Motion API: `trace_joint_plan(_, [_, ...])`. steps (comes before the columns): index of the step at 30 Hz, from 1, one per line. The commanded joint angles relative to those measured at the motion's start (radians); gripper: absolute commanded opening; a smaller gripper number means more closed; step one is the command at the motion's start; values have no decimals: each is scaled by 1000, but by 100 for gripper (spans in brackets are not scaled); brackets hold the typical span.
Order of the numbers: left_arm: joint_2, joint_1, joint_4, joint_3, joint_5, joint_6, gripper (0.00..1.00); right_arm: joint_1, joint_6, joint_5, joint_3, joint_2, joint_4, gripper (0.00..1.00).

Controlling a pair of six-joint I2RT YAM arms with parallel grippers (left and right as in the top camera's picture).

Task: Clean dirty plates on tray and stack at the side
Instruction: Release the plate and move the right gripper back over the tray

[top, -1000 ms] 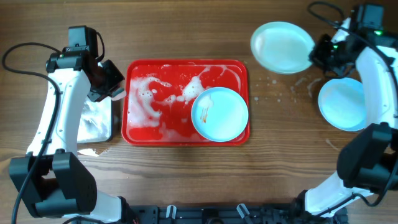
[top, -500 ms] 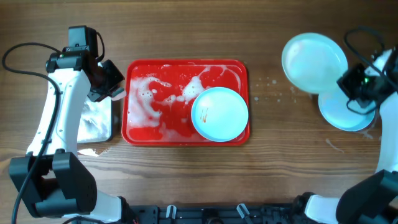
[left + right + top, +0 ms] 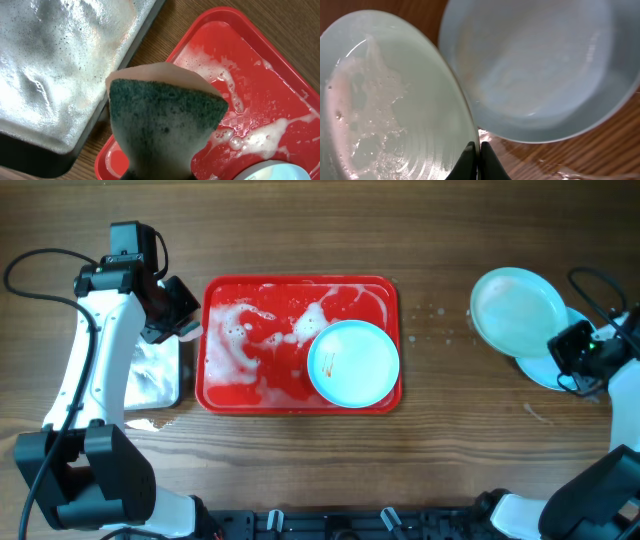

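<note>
The red tray (image 3: 232,370) lies mid-table, smeared with white foam. One light-cyan plate (image 3: 354,363) with a small orange smear lies in its right part. My right gripper (image 3: 568,348) is shut on the rim of a second plate (image 3: 518,312), wet and foamy, held tilted over a third plate (image 3: 552,367) lying on the table at the right. In the right wrist view the held plate (image 3: 395,110) fills the left, the lying plate (image 3: 540,70) the right, fingers (image 3: 478,157) pinching the rim. My left gripper (image 3: 180,310) is shut on a green-and-tan sponge (image 3: 160,125) above the tray's left edge (image 3: 107,157).
A black-rimmed metal tray (image 3: 150,375) with soapy water sits left of the red tray; it also shows in the left wrist view (image 3: 55,70). Water drops lie on the wood (image 3: 440,315) between the red tray and the plates at the right.
My right gripper has carried the held plate right and toward the front, from the far side to over the plate lying at the right. The left arm has not moved.
</note>
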Motion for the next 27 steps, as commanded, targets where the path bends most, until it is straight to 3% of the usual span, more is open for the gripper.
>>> trace_joint_plan(1, [-11, 0, 0, 16, 12, 19, 4, -60, 6, -6, -25, -22, 13, 4])
trace_joint_plan(7, [-11, 0, 0, 16, 12, 19, 4, -75, 0, 193, -37, -20, 20, 4])
trace_joint_plan(11, [-11, 0, 6, 16, 12, 19, 4, -82, 107, 314, -37, -20, 33, 4])
trace_joint_plan(21, [-11, 0, 8, 16, 12, 19, 4, -82, 122, 446, -37, 26, 11, 5])
trace_joint_plan(22, [-11, 0, 8, 16, 12, 19, 4, -82, 122, 446, -37, 34, 8, 8])
trace_joint_plan(23, [-11, 0, 8, 16, 12, 19, 4, -82, 122, 445, -37, 39, 8, 18])
trace_joint_plan(24, [-11, 0, 8, 16, 12, 19, 4, -82, 122, 445, -37, 45, 7, 59])
trace_joint_plan(25, [-11, 0, 8, 16, 12, 19, 4, -82, 122, 445, -37, 46, 8, 75])
trace_joint_plan(27, [-11, 0, 8, 16, 12, 19, 4, -81, 121, 431, -37, 46, 21, 82])
